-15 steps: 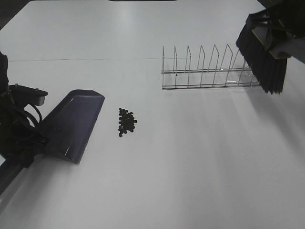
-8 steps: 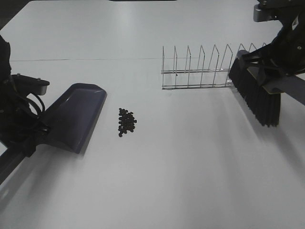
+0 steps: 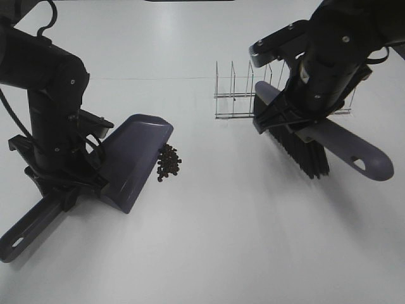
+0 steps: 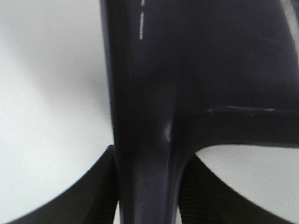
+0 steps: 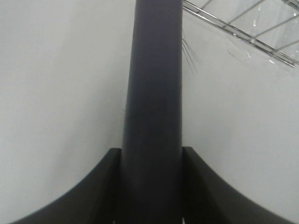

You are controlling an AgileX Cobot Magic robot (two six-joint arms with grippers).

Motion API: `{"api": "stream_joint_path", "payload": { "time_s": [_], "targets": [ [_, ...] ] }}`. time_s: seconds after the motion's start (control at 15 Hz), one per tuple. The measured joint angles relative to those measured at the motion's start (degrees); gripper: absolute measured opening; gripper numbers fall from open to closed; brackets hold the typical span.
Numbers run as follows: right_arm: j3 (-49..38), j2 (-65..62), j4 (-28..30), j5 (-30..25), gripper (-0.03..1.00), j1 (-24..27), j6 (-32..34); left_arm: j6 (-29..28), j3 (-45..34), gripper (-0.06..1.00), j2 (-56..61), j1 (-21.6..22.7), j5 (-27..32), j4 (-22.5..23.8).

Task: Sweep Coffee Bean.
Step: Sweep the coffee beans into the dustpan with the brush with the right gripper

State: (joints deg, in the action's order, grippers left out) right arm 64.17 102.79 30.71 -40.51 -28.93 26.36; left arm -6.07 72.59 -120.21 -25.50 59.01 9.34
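Lying in a small dark cluster left of centre in the high view, the coffee beans [image 3: 168, 163] sit on the white table [image 3: 215, 247], right at the front lip of a purple-grey dustpan [image 3: 136, 158]. The dustpan is angled, its long handle running toward the lower left corner. The left gripper [image 4: 147, 198] is clamped on that handle, a black finger [image 4: 100, 186] pressed to each side in the wrist view. Right of centre, well apart from the beans, the right gripper [image 5: 152, 186] is closed tightly around the handle of a brush [image 3: 297, 142] with black bristles. The brush's handle end points to the right edge. Whether the bristles touch the table is unclear. Behind the brush, in the upper middle, stands a wire rack [image 3: 231, 95].
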Motion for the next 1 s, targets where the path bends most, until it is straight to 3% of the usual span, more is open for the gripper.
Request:
{"api": "stream_joint_path", "payload": {
  "time_s": [0.2,0.47,0.73,1.0],
  "targets": [
    [3.2,5.4,1.5,-0.5,0.31,-6.7,1.2,0.0,0.5,0.33,-0.1,-0.3,0.2,-0.2],
    [10.2,12.3,0.3,-0.4,0.31,-11.1,1.2,0.0,0.5,0.33,-0.2,-0.4,0.2,-0.4],
    [15.8,15.9,-10.4,0.1,0.31,-11.3,-2.6,0.5,0.7,0.33,-1.9,-0.4,0.9,-2.9],
    [17.9,17.5,-25.4,7.0,0.31,-11.3,-9.4,0.5,0.7,0.33,-2.0,-0.4,1.4,-3.3]
  ]
}}
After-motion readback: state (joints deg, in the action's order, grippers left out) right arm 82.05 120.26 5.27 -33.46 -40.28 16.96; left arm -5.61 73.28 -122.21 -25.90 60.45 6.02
